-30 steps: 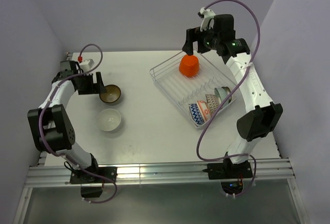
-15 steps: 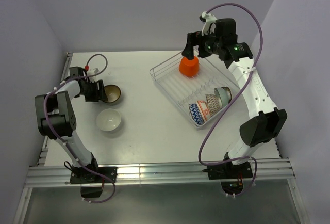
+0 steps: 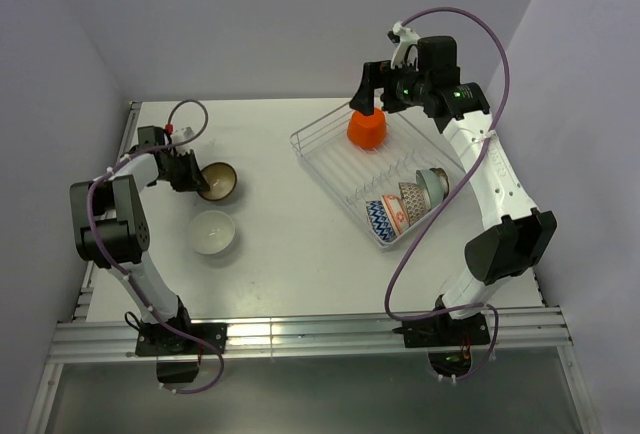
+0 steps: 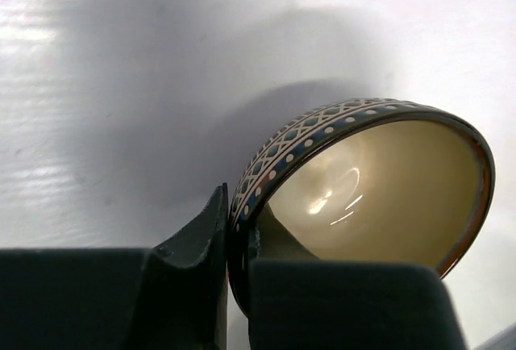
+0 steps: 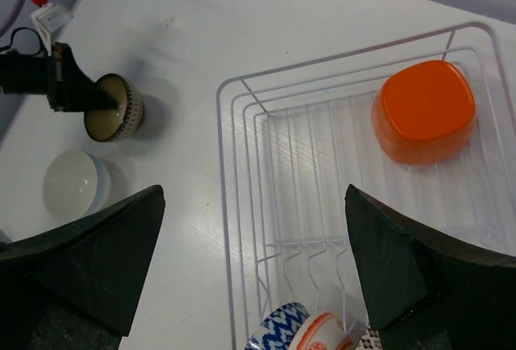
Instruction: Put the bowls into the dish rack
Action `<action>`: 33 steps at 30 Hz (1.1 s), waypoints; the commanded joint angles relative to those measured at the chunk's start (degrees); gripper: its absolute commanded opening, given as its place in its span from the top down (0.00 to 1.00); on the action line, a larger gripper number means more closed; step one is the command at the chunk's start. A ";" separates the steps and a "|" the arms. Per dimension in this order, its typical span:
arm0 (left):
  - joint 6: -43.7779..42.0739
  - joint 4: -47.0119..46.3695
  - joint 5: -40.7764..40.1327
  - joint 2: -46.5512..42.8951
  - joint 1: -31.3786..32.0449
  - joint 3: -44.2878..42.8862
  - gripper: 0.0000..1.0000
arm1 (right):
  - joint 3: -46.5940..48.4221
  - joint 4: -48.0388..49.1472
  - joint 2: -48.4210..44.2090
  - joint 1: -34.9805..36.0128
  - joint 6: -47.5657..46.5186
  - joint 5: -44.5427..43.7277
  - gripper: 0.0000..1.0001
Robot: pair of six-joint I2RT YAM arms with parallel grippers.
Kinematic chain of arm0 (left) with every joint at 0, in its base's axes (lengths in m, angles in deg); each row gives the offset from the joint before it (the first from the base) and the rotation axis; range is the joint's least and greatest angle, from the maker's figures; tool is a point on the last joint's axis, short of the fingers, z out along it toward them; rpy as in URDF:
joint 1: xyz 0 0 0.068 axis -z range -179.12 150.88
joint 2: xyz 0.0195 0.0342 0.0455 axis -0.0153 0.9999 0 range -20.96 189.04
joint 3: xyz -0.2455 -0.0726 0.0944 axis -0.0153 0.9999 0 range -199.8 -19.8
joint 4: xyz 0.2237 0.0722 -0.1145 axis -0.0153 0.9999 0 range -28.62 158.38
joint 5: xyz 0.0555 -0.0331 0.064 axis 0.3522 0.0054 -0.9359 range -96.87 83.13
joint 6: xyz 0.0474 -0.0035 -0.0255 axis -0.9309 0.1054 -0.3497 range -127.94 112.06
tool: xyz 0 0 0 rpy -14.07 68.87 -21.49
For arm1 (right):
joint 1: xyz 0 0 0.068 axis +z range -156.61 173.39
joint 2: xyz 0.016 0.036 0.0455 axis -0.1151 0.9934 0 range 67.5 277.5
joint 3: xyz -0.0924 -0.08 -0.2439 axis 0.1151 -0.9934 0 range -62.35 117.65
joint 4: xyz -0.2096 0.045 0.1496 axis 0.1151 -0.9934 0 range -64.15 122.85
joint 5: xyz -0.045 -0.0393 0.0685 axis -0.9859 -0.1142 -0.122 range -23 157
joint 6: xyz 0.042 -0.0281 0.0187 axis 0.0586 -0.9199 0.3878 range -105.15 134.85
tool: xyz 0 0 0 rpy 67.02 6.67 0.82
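Note:
A grey-brown patterned bowl with a cream inside lies at the table's left. My left gripper is shut on its near rim, one finger inside and one outside, and the bowl tilts toward the arm. A white bowl sits just in front of it. The dish rack stands at the right and holds a plain orange-red bowl upside down at its far end. A blue zigzag bowl and other patterned bowls stand at its near end. My right gripper hangs open and holds nothing, high over the rack.
Purple walls close in the table at the back and on both sides. The rack's middle rows of tines hold nothing. The left arm folds along the table's left edge.
My left gripper has closed on the grey-brown bowl's rim, and the bowl has tipped and shifted slightly right. The right gripper has barely moved over the orange-red bowl, still open.

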 commanded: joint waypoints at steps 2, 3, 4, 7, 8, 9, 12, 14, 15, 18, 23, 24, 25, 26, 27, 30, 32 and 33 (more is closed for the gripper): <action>9.53 -8.24 11.63 -6.32 0.90 -4.27 1.00 | 0.93 1.78 0.02 0.19 3.61 5.23 0.00; 10.77 -9.56 14.08 -7.03 1.34 -4.54 1.00 | 0.85 1.87 0.11 0.54 4.66 6.98 0.00; 12.09 -12.36 15.06 -7.73 2.57 -4.98 1.00 | 0.85 2.13 0.20 0.80 5.37 7.60 0.01; 18.07 -18.24 18.40 -9.67 6.08 -6.30 1.00 | 0.06 2.84 -0.06 1.95 7.74 11.38 0.01; 20.78 -19.67 19.19 -10.11 7.14 -7.17 1.00 | -0.38 4.06 -0.24 2.12 8.70 12.69 0.01; 22.29 -21.51 19.81 -10.29 8.11 -7.53 1.00 | -0.82 4.85 -0.24 2.39 10.89 13.84 0.01; 29.49 -30.38 21.92 -10.81 12.68 -7.53 1.00 | -1.09 7.23 -0.15 3.35 14.50 17.45 0.01; 34.40 -37.30 22.28 -10.99 15.58 -6.92 1.00 | -0.56 8.89 0.28 4.41 16.09 19.37 0.01; 36.08 -39.69 22.28 -11.08 16.46 -6.65 1.00 | -0.56 9.60 0.37 4.67 17.92 19.91 0.01; 43.81 -50.30 22.01 -9.77 19.97 -6.12 1.00 | -1.43 11.80 0.90 5.64 21.88 21.93 0.01; 54.54 -61.94 22.45 -7.31 22.18 -5.77 1.00 | -3.10 13.47 1.78 6.34 24.71 23.25 0.01; 54.99 -62.39 22.89 -7.21 22.53 -6.03 1.00 | -3.19 13.39 1.87 6.60 24.88 23.25 0.01; 55.43 -63.53 22.98 -7.04 23.14 -6.21 1.00 | -3.28 13.39 2.13 6.69 24.97 23.25 0.01; 56.57 -64.23 23.07 -6.78 23.32 -6.21 1.00 | -3.72 13.56 2.22 6.70 25.15 23.34 0.01; 57.19 -64.76 23.15 -6.60 23.49 -6.21 1.00 | -3.81 13.74 2.22 6.78 25.58 23.60 0.01; 58.16 -65.30 23.07 -6.16 23.93 -6.56 1.00 | -4.16 14.09 2.48 6.78 26.38 24.13 0.00; 57.81 -64.86 23.15 -5.90 24.11 -7.09 1.00 | -4.07 14.96 2.84 6.78 26.99 24.92 0.00; 57.81 -64.94 23.15 -5.72 24.20 -7.18 1.00 | -3.90 15.23 2.92 6.78 27.69 25.10 0.00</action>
